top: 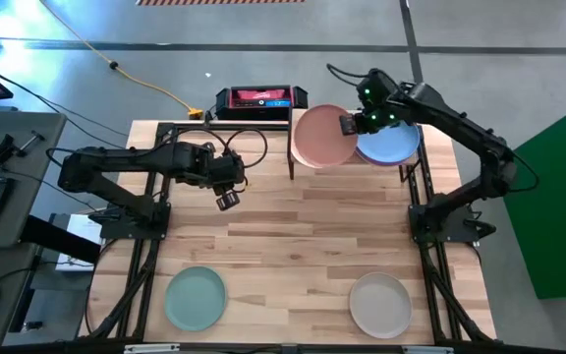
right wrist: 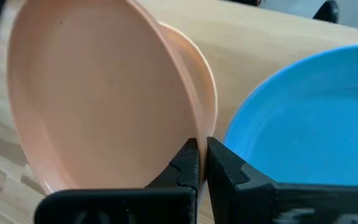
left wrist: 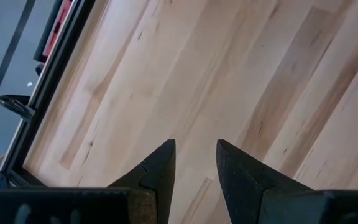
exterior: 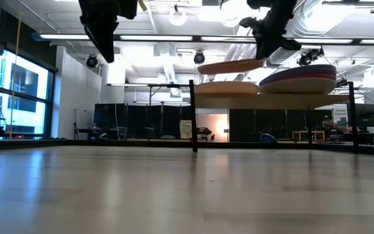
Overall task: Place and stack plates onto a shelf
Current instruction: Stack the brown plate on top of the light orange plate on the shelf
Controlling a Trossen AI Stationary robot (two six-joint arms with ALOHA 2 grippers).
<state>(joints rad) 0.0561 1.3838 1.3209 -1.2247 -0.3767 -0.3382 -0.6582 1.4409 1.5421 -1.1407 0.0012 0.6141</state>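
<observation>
Right gripper (right wrist: 202, 163) pinches the rim of a tilted peach plate (top: 318, 134) just above the plate (exterior: 226, 88) already on the shelf (exterior: 271, 101), beside the blue-topped stack (top: 389, 144). Released off-centre, it could slide off. Left gripper (top: 227, 200) hangs slightly parted and empty; mint plate (top: 195, 298) and beige plate (top: 380, 304) wait on the table.

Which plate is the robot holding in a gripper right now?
The peach plate. The right gripper pinches its rim above the shelf, beside the blue plate. The mint green plate and beige plate lie untouched on the table.
</observation>
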